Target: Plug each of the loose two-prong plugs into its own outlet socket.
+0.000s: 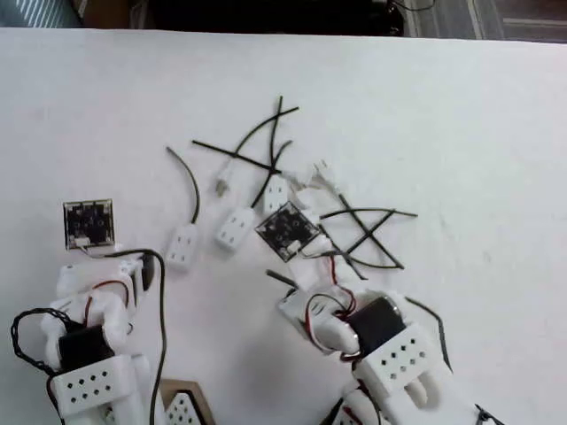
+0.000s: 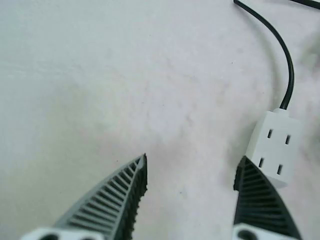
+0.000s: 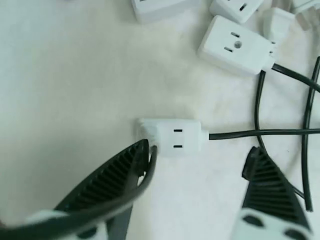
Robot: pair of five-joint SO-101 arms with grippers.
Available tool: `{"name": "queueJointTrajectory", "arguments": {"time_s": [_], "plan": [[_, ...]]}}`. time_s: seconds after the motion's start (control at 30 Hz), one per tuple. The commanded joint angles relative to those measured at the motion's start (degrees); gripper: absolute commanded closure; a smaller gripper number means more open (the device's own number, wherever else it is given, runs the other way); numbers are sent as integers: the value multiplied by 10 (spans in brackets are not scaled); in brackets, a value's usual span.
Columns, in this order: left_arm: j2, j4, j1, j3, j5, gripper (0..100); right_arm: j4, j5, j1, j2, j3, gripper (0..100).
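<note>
**High view.** On the white table (image 1: 443, 106) the left arm (image 1: 89, 341) sits at the near left corner. The right arm (image 1: 376, 336) is further along the near edge. Ahead of them lie three white socket blocks: the left block (image 1: 182, 246), the middle block (image 1: 235, 227) and the far block (image 1: 275, 192). Behind them black cords (image 1: 248, 155) cross in a tangle. One plug (image 1: 223, 184) lies loose near the middle block, and a second plug (image 1: 323, 173) lies beyond the far block. A dark square board (image 1: 89, 223) sits above the left arm's tip and another board (image 1: 288, 230) above the right arm's.

**Left wrist view.** The left gripper (image 2: 192, 165) is spread wide over bare table and holds nothing. One of its fingers (image 2: 257, 195) ends just beside the left block (image 2: 275, 145). That block shows four slots, and its cord (image 2: 287, 65) curves away from it.

**Right wrist view.** The right gripper (image 3: 200, 155) is also spread wide. Between its tips lies a small socket (image 3: 177, 137) with two slots, its own cord (image 3: 250, 132) running off sideways. One finger (image 3: 120, 180) seems to touch the socket's lumpy end. Whether that lump is a plug already pushed in, I cannot tell. Further off lie a three-hole block (image 3: 240, 47) and a loose white plug (image 3: 277, 22).
</note>
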Motion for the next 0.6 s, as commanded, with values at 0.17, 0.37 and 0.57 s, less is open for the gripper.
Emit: {"name": "queueJointTrajectory", "arguments": {"time_s": [0.17, 0.37, 0.57], "plan": [[-7, -15, -2, -3, -4, 714, 124, 147, 34, 0, -76, 700], [-7, -60, -2, 25, -4, 716, 80, 406, 131, 0, -27, 700], [-7, -67, -2, 26, -4, 717, -42, 462, 150, 19, 72, 700]]}}
